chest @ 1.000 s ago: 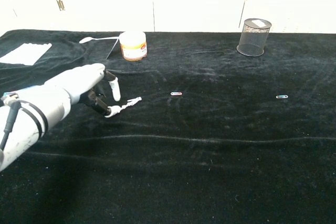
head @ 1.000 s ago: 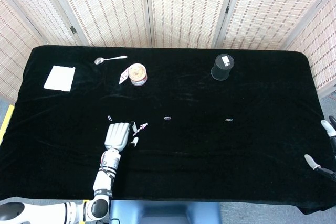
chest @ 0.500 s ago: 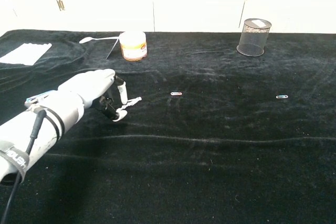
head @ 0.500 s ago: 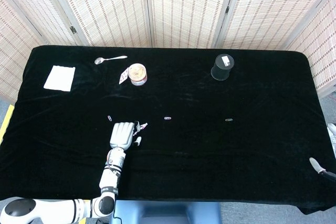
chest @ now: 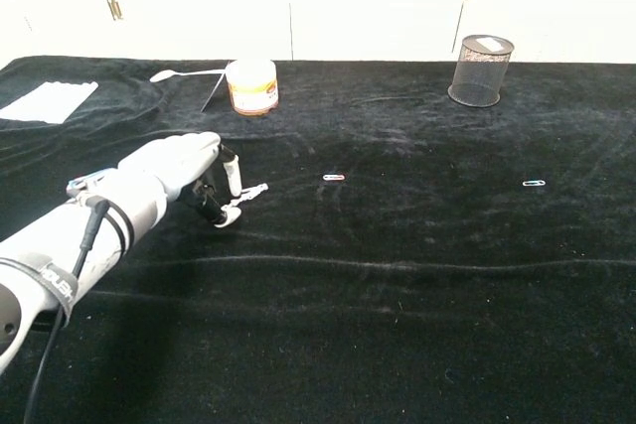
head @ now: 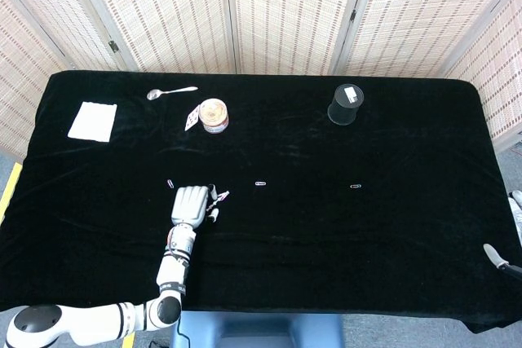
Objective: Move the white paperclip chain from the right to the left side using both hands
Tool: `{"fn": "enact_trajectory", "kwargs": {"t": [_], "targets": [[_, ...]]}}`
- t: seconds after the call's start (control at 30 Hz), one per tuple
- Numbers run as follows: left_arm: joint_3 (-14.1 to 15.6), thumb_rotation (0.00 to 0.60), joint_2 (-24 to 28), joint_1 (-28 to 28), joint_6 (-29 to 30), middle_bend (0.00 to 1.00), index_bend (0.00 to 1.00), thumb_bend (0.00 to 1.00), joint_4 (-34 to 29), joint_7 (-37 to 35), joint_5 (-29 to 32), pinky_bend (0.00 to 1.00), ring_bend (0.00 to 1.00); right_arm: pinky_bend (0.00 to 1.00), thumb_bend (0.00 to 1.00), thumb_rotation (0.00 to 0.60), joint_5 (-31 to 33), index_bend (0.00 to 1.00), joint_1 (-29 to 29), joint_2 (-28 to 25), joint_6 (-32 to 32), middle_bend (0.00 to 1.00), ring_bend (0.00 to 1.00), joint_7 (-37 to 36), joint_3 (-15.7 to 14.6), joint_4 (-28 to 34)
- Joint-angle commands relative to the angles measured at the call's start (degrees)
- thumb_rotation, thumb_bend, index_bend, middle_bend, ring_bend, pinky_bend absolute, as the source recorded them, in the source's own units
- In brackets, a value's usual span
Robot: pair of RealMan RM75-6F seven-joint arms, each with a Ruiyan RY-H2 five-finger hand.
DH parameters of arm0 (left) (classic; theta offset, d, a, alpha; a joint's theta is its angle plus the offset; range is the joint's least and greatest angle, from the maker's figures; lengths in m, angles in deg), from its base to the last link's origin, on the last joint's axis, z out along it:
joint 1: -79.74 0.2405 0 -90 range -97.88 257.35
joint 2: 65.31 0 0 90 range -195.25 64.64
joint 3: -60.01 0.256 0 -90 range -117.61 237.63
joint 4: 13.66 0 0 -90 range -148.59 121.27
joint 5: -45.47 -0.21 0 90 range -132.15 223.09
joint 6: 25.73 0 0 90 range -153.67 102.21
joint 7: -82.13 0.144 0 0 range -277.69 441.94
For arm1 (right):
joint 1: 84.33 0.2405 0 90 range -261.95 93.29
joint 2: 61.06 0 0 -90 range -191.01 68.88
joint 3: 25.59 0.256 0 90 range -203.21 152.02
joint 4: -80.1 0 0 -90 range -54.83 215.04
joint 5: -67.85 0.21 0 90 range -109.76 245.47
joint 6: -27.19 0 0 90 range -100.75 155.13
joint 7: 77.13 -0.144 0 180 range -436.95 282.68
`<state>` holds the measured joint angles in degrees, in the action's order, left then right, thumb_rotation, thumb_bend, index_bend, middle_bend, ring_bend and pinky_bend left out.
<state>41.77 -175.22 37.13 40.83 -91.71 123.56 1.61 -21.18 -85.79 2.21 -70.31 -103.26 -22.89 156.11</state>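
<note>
Left hand [chest: 189,171] at white paperclip chain [chest: 248,193] on black-cloth table [head: 342,250], woven folding screens [head: 285,14] behind.
Chain lies straight in front of the jar [head: 214,115], near table middle; left hand fingers curled down touching its end, hold unclear. Right hand [head: 510,230] barely shows at table's right edge, state can't tell. Near jar: spoon [head: 170,92], napkin [head: 93,121]; mesh cup [head: 346,104] well right.

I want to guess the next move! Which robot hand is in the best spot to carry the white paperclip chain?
Probably the left. The left hand already has its fingers at the white paperclip chain, seemingly pinching its end. The right hand shows only at the table's far right edge, away from the chain.
</note>
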Motion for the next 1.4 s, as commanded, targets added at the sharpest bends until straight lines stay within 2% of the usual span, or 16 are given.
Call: {"fn": "enact_trajectory", "kwargs": {"t": [0.03, 0.63, 1.13, 1.4], "targets": [[-0.01, 0.6, 0.19, -0.05, -0.29, 1.0, 0.47, 0.38, 0.27, -0.17, 0.35, 1.0, 1.0, 0.0, 0.25, 0.6, 0.08, 0.0, 0.08, 0.0, 0.31, 0.0, 0.0, 0.1, 0.16, 0.07], [0.06, 0.6, 0.56, -0.91, -1.4, 1.0, 0.48, 0.38, 3.24, -0.85, 1.9, 1.0, 1.0, 0.0, 0.25, 0.6, 0.12, 0.0, 0.33, 0.01, 1.96, 0.0, 0.0, 0.16, 0.79, 0.0], [0.19, 0.6, 1.5, -1.21, -2.73, 1.0, 0.51, 0.38, 2.84, -1.35, 3.7, 1.0, 1.0, 0.0, 0.25, 0.6, -0.08, 0.0, 0.46, 0.07, 2.55, 0.0, 0.0, 0.72, 1.07, 0.1], [0.47, 0.6, 1.91, -1.49, -3.41, 1.0, 0.56, 0.43, 2.68, -0.93, 5.11, 1.0, 1.0, 0.0, 0.25, 0.6, 0.04, 0.0, 0.53, 0.11, 2.92, 0.0, 0.0, 1.19, 1.22, 0.13]]}}
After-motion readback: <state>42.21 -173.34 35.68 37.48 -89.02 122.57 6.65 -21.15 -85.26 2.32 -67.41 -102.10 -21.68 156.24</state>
